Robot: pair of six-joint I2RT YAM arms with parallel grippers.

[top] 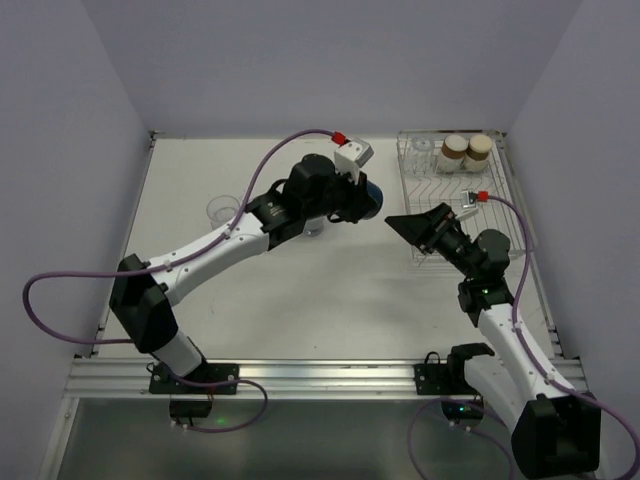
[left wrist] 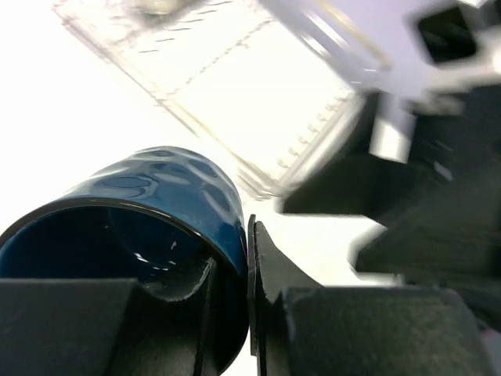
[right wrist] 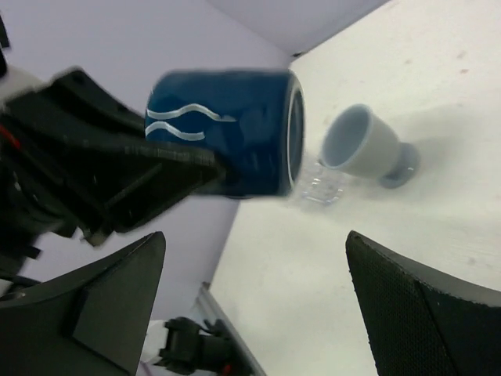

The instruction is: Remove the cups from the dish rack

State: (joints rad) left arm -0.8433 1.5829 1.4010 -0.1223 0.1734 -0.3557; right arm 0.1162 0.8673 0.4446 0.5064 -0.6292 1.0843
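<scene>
A dark blue mug (right wrist: 227, 129) is pinched by the left gripper (left wrist: 249, 270), one finger being set inside the mouth and the other against the outer wall, so that the mug's wall is clamped between them. The mug is held tipped on its side above the table (top: 330, 300), just left of the dish rack (top: 440, 185) and apart from it. Two white wavy lines are painted on the mug's side, and a pattern of rounded dimples is seen in its glaze from the left wrist view. The right gripper (right wrist: 254, 305) is held near the mug with its fingers spread wide and nothing between them. At the far end of the dish rack two cream cups with brown bands (top: 455, 152) (top: 479, 150) are stood side by side, and what appears to be a clear glass (top: 424, 146) is seen just to their left. A clear tumbler (top: 222, 210) is stood on the table well to the left of the mug. From the right wrist view a pale footed cup (right wrist: 364, 145) is seen standing upright on the table, with a small clear glass (right wrist: 321, 186) just beside it.
</scene>
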